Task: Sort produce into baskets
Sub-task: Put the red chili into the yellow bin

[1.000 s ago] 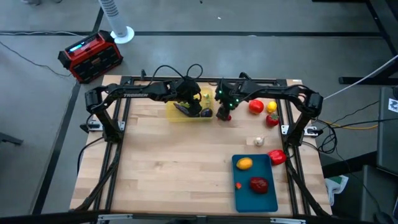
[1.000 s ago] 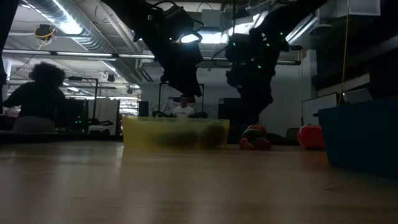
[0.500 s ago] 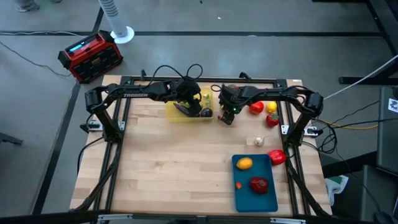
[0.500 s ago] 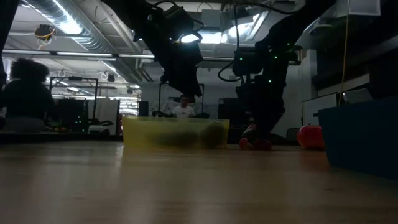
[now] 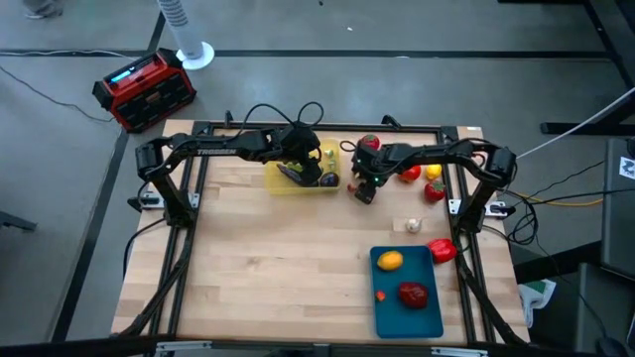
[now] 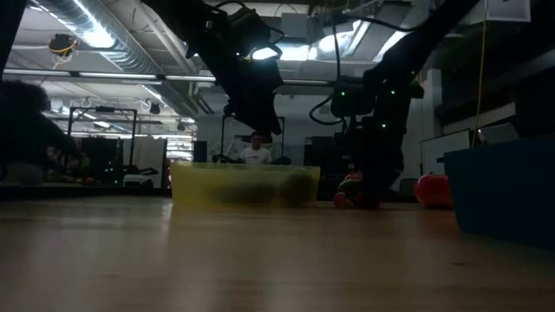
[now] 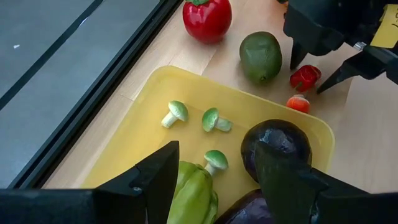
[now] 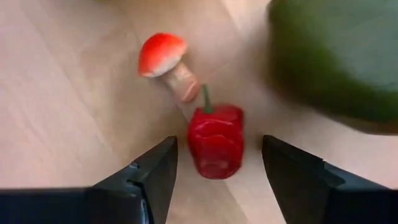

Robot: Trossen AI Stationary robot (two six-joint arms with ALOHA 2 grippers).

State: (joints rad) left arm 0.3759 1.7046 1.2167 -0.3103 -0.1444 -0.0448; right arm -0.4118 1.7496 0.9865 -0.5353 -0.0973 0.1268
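Observation:
The yellow tray (image 5: 301,177) stands at the table's far middle. It holds a purple eggplant (image 7: 277,146), a green pepper (image 7: 196,193) and three small green mushrooms (image 7: 214,119). My left gripper (image 7: 214,180) hangs open and empty above this tray (image 5: 303,159). My right gripper (image 8: 214,177) is open and low over the table just right of the tray (image 5: 362,188). Its fingers stand on either side of a small red pepper (image 8: 216,140) lying on the wood, without touching it. A red mushroom (image 8: 165,59) and a green fruit (image 8: 336,62) lie close beyond the pepper.
The teal tray (image 5: 407,291) at the near right holds an orange (image 5: 391,261) and two red pieces. A red tomato (image 5: 370,144), more red pieces (image 5: 408,172), a lemon (image 5: 434,171), garlic (image 5: 413,225) and a red pepper (image 5: 443,250) lie on the right side. A red-and-black box (image 5: 144,89) stands on the floor.
My right gripper has gone down toward the table beside the yellow tray, coming low around the small red pepper. Its wrist has swung toward the table's near side, uncovering the red tomato at the far edge.

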